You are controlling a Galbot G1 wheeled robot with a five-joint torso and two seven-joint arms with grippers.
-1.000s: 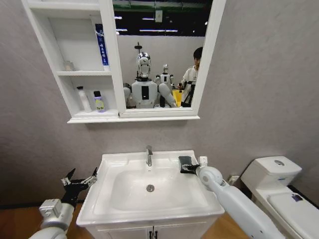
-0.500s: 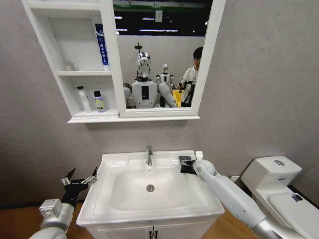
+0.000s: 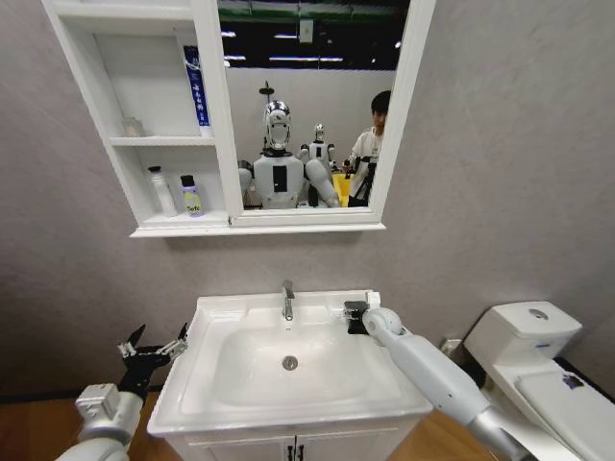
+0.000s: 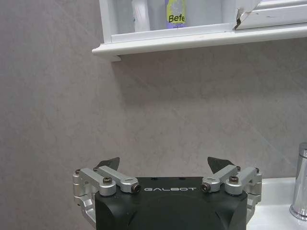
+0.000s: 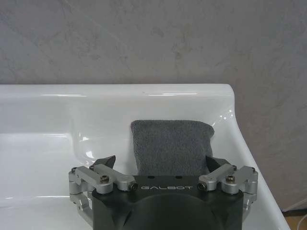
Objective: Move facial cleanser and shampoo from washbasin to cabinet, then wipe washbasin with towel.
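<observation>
The left gripper waits near-left of the washbasin, fingers apart. On the far-right rim, the right gripper has its fingers spread over the towel, which lies flat just beyond them, long axis running away from the fingers. In the cabinet beyond, 2 bottles stand on the lowest shelf.

- The washbasin stands below the cabinet, against the wall.
- Two bottles stand side by side on the cabinet's lowest shelf.
- The towel lies on the washbasin's rear right corner, right of the tap.
- The right gripper is directly at the towel, fingers spread.
- The left gripper is left of the washbasin, fingers spread.
- The toilet stands right of the washbasin.
</observation>
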